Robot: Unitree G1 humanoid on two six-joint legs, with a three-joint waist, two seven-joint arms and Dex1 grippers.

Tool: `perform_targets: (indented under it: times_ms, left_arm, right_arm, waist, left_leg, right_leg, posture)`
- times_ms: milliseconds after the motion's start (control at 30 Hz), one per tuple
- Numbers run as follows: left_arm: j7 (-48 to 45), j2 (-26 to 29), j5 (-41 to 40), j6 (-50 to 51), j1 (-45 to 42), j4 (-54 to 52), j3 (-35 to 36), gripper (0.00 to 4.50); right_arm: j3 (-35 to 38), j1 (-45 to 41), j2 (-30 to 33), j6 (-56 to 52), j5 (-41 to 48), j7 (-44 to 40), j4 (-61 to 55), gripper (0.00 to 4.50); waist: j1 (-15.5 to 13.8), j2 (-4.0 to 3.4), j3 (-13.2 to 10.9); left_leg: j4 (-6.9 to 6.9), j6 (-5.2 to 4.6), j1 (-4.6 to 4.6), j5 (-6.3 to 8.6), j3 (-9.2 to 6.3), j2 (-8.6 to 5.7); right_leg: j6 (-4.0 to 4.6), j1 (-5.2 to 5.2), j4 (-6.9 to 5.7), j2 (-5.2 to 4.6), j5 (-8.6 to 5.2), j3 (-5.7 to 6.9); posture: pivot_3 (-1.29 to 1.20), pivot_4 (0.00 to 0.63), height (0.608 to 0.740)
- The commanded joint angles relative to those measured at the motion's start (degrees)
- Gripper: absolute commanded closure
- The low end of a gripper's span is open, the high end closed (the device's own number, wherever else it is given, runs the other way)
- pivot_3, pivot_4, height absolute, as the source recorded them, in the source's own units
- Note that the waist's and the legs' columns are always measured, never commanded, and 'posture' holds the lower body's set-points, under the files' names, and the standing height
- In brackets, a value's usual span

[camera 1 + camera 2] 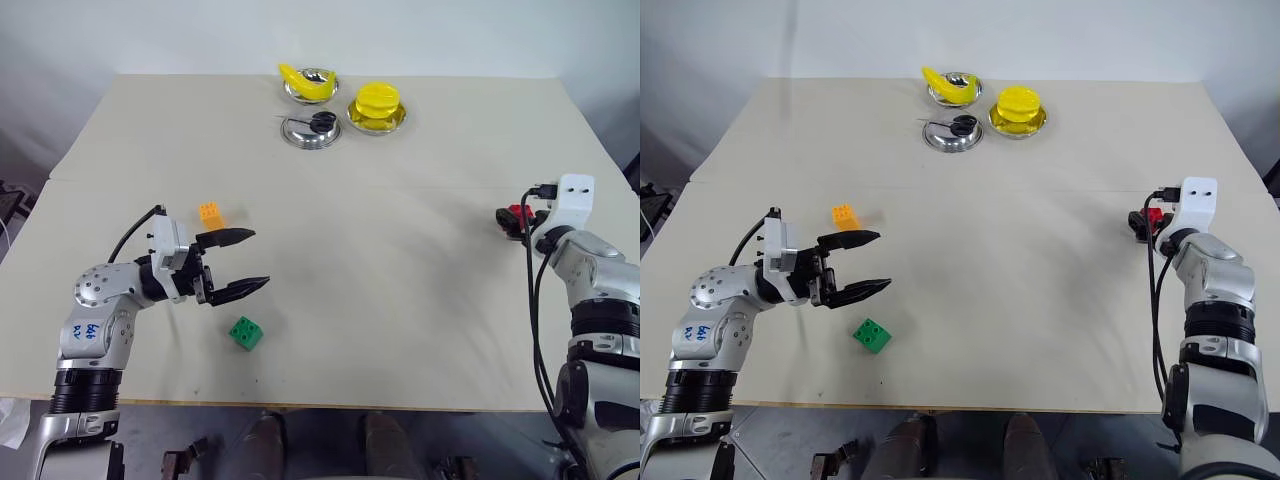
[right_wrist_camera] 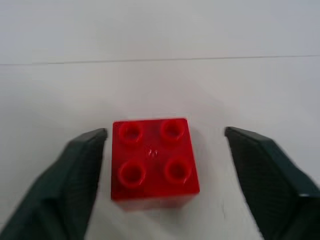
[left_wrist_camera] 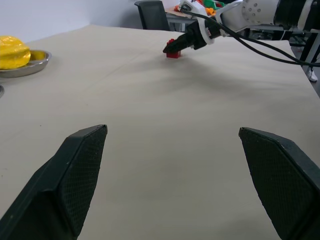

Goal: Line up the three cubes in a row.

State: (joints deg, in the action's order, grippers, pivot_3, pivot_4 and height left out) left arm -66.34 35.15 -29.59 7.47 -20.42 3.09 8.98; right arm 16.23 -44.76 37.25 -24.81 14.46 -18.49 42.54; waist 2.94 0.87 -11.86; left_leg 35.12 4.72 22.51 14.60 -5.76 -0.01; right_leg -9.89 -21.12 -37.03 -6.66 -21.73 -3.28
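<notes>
Right wrist view: red cube (image 2: pixel 153 162) is straddled by the open right pincer (image 2: pixel 165 175), one finger touching; closing is required next, while the left pincer (image 1: pixel 243 262) is held wide.

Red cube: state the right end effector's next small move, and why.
Probably close on the red cube. It sits on the table between the right end effector's fingers; one finger is almost touching, the other stands apart.
</notes>
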Motion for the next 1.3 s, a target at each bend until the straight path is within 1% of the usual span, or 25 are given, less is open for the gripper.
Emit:
perform_targets:
  times_ms: [33, 67, 133, 233, 300, 333, 367, 400, 433, 467, 500, 567, 600, 633, 700, 800, 833, 1000, 1300]
  left_arm:
    - [-0.10, 0.39, -0.95, -0.33, -0.42, -1.41, 0.97, 0.00]
    - [-0.01, 0.45, -0.94, -0.38, -0.35, -1.45, 1.11, 0.00]
    - [0.13, 0.56, -0.91, -0.51, -0.20, -1.58, 1.35, 0.00]
    - [0.31, 0.68, -0.93, -0.68, -0.09, -1.56, 1.68, 0.00]
    - [0.41, 0.77, -1.03, -0.75, -0.07, -1.39, 2.01, 0.00]
    - [0.23, 0.96, -1.10, -0.77, 0.04, -1.32, 2.17, 0.00]
    - [-0.13, 1.27, -1.10, -0.78, 0.19, -1.07, 2.29, 0.00]
    - [-0.45, 1.47, -1.05, -0.82, 0.18, -0.72, 2.35, 0.00]
    - [-1.04, 1.88, -0.87, -0.76, 0.32, -0.22, 2.29, 0.00]
    - [-1.46, 2.16, -0.73, -0.75, 0.30, 0.26, 2.21, 0.00]
    - [-1.68, 2.27, -0.59, -0.93, 0.31, 0.60, 2.17, 0.00]
    - [-1.64, 2.14, -0.57, -0.92, 0.50, 0.59, 2.17, 0.00]
    - [-1.47, 1.97, -0.74, -0.67, 0.67, 0.33, 2.22, 0.00]
    - [-1.42, 1.90, -0.90, -0.45, 0.88, 0.03, 2.25, 0.00]
    - [-1.26, 1.83, -1.17, -0.04, 1.58, -0.90, 2.23, 0.00]
    - [-0.69, 1.84, -1.58, 0.28, 3.02, -2.76, 2.67, 0.00]
    - [-0.46, 1.91, -1.77, 0.57, 3.52, -3.35, 2.89, 0.00]
    - [0.14, 2.66, -2.76, 2.34, 5.44, -5.47, 3.97, 0.00]
    - [0.01, 4.96, -3.28, 4.34, 4.57, -6.38, 4.67, 0.00]
  right_arm:
    - [0.72, -1.31, 1.26, 1.58, -0.40, -1.24, 1.74, 1.87]
    - [0.59, -1.33, 1.43, 1.54, -0.52, -1.57, 1.99, 2.27]
    - [0.72, -1.42, 1.72, 2.53, -0.55, -2.17, 2.20, 2.94]
    - [1.09, -2.22, 2.25, 3.72, 0.43, -5.88, 1.91, 2.97]
    - [-0.38, -2.12, 2.97, 6.23, 0.71, -12.79, 0.30, 2.97]
    - [-2.37, -1.35, 3.73, 8.52, 0.78, -19.77, -1.82, 2.97]
    - [-4.92, 0.27, 4.85, 12.61, 1.75, -30.77, -5.40, 2.97]
    - [-6.65, 1.27, 5.57, 15.53, 2.40, -38.38, -7.60, 2.97]
    - [-8.78, 2.26, 6.67, 17.99, 3.99, -48.84, -10.17, 2.97]
    - [-9.95, 2.63, 7.27, 19.42, 5.00, -55.21, -11.30, 2.97]
    - [-10.67, 2.61, 7.52, 18.36, 6.67, -60.69, -11.92, 2.97]
    - [-15.48, 2.54, 8.53, 20.03, 4.22, -69.16, -10.81, 2.97]
    - [-17.65, 2.49, 8.59, 24.02, 2.25, -71.94, -9.54, 2.97]
    - [-19.03, 2.13, 8.37, 26.56, 0.94, -73.33, -8.12, 2.97]
    - [-21.30, 1.62, 7.89, 29.28, 1.54, -74.00, -6.28, 2.97]
    - [-21.75, 0.42, 5.70, 31.13, 1.61, -74.01, -2.58, 2.97]
    - [-22.08, 0.30, 5.49, 31.88, 0.65, -73.61, -1.75, 2.97]
    - [-24.57, 1.51, 6.02, 36.62, 1.75, -74.01, 0.95, 2.97]
    - [-31.73, 1.68, 7.98, 36.94, 6.19, -74.01, 2.79, 2.97]
  waist:
    - [0.05, 0.00, 0.00]
    - [0.09, 0.00, 0.00]
    - [0.16, 0.00, 0.00]
    - [0.20, 0.00, 0.00]
    - [0.32, 0.00, 0.00]
    - [0.34, -0.01, -0.01]
    - [0.38, -0.03, -0.02]
    - [0.42, -0.04, -0.02]
    - [0.53, -0.04, -0.02]
    - [0.60, -0.04, -0.02]
    - [0.60, -0.04, -0.02]
    - [0.41, -0.04, -0.02]
    - [0.33, -0.03, -0.02]
    - [0.27, -0.03, -0.02]
    - [0.08, -0.03, -0.02]
    - [0.13, -0.03, -0.03]
    - [0.14, -0.03, -0.03]
    - [0.24, -0.03, -0.02]
    - [0.21, -0.03, -0.02]
  left_leg:
    - [0.01, 0.00, 0.01, 0.00, 0.00, 0.00]
    - [0.01, 0.00, 0.02, 0.00, 0.00, -0.01]
    - [0.01, 0.00, 0.01, 0.00, 0.00, -0.01]
    - [0.01, 0.01, 0.02, 0.00, 0.00, 0.00]
    - [0.01, 0.01, 0.02, 0.00, 0.01, 0.00]
    - [0.00, 0.01, 0.02, 0.00, 0.02, 0.00]
    - [0.00, 0.00, 0.03, 0.00, 0.02, 0.00]
    - [-0.01, 0.01, 0.05, 0.00, 0.06, 0.00]
    - [0.00, 0.00, 0.07, 0.00, 0.06, 0.01]
    - [0.00, 0.00, 0.07, 0.00, 0.07, 0.05]
    - [0.00, 0.01, 0.05, 0.00, 0.09, 0.07]
    - [0.05, 0.01, 0.00, 0.01, 0.07, 0.07]
    - [0.08, 0.01, -0.02, 0.01, 0.06, 0.07]
    - [0.11, 0.01, -0.03, 0.02, 0.06, 0.06]
    - [0.14, 0.00, -0.02, 0.02, 0.04, 0.02]
    - [0.14, 0.00, -0.01, 0.02, 0.03, 0.02]
    - [0.14, 0.00, -0.01, 0.02, 0.03, 0.02]
    - [0.11, 0.01, -0.01, 0.02, 0.03, 0.04]
    - [0.13, 0.01, -0.01, 0.02, 0.03, 0.04]
  right_leg:
    - [0.00, 0.00, 0.00, 0.00, 0.00, 0.00]
    - [0.00, 0.00, 0.00, 0.00, 0.00, 0.00]
    - [0.00, -0.01, 0.00, 0.00, 0.00, 0.00]
    - [0.00, -0.02, -0.01, 0.00, 0.00, 0.00]
    - [0.00, -0.04, 0.00, 0.00, 0.00, -0.01]
    - [0.00, -0.04, 0.00, 0.00, 0.00, -0.01]
    - [0.00, -0.05, 0.00, 0.00, 0.00, -0.01]
    - [-0.01, -0.09, 0.01, 0.00, 0.00, -0.02]
    - [-0.02, -0.10, 0.01, 0.02, 0.00, -0.01]
    - [-0.02, -0.10, 0.04, 0.04, 0.00, -0.01]
    - [-0.03, -0.06, 0.05, 0.05, 0.01, 0.00]
    - [-0.05, 0.05, 0.07, 0.04, 0.02, 0.02]
    - [-0.06, 0.10, 0.08, 0.03, 0.02, 0.03]
    - [-0.07, 0.11, 0.09, 0.03, 0.03, 0.02]
    - [-0.07, 0.11, 0.07, 0.00, 0.03, 0.01]
    - [-0.07, 0.07, 0.06, -0.02, 0.03, 0.00]
    - [-0.07, 0.06, 0.06, -0.01, 0.03, 0.00]
    - [-0.07, 0.02, 0.04, 0.00, 0.03, 0.00]
    - [-0.07, 0.03, 0.03, -0.01, 0.03, -0.01]
  posture:
    - [0.00, 0.150, 0.740]
    - [0.00, 0.150, 0.740]
    - [0.00, 0.150, 0.740]
    - [0.00, 0.150, 0.740]
    - [0.00, 0.150, 0.740]
    - [0.00, 0.150, 0.740]
    - [0.00, 0.150, 0.740]
    - [0.00, 0.150, 0.740]
    - [0.00, 0.150, 0.740]
    - [0.00, 0.150, 0.740]
    - [0.00, 0.150, 0.740]
    - [0.00, 0.150, 0.740]
    - [0.00, 0.150, 0.740]
    - [0.00, 0.150, 0.740]
    - [0.00, 0.150, 0.740]
    - [0.00, 0.150, 0.740]
    - [0.00, 0.150, 0.740]
    - [0.00, 0.150, 0.740]
    - [0.00, 0.150, 0.740]
